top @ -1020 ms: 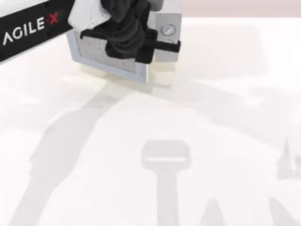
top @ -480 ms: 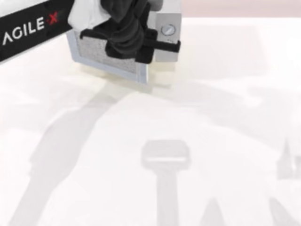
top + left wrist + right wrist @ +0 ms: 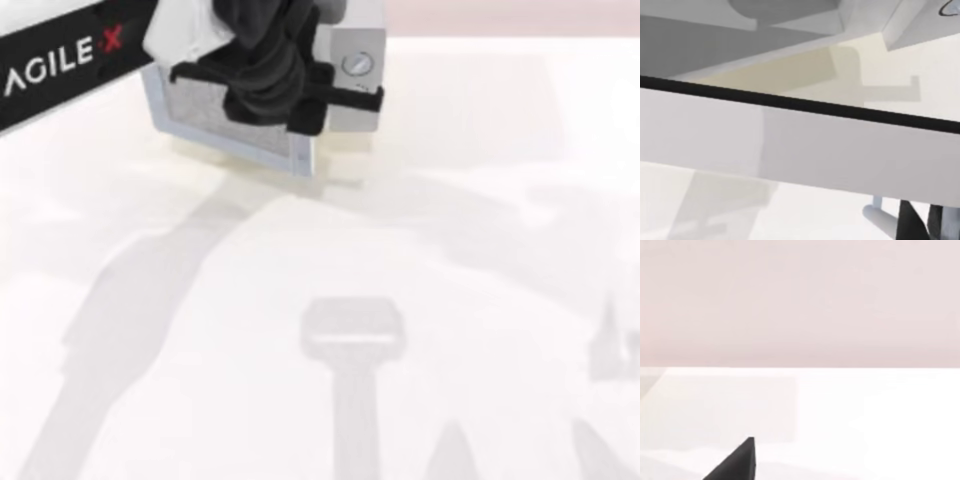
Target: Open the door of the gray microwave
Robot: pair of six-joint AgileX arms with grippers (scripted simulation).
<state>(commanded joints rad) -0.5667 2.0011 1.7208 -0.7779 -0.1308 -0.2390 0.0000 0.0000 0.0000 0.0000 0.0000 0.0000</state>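
The gray microwave (image 3: 356, 100) stands at the table's far edge, left of centre, one round knob (image 3: 357, 63) showing on its side panel. Its door (image 3: 205, 112), with a speckled window, stands ajar, swung out toward the left. My left gripper (image 3: 303, 118) hangs over the door's free edge, shut on the handle. In the left wrist view the door panel (image 3: 815, 150) fills the middle, the pale interior (image 3: 785, 75) lies behind it, and the handle rod (image 3: 879, 219) runs into my dark fingers (image 3: 912, 225). Only one fingertip (image 3: 737, 462) of my right gripper shows.
The white table (image 3: 330, 300) stretches in front of the microwave, crossed by arm shadows. My left arm's black link (image 3: 60, 60) crosses the far left corner. A pinkish wall (image 3: 800, 300) stands behind the table.
The door's free corner has crept a little toward the left and front with my left gripper on it. Nothing else has moved.
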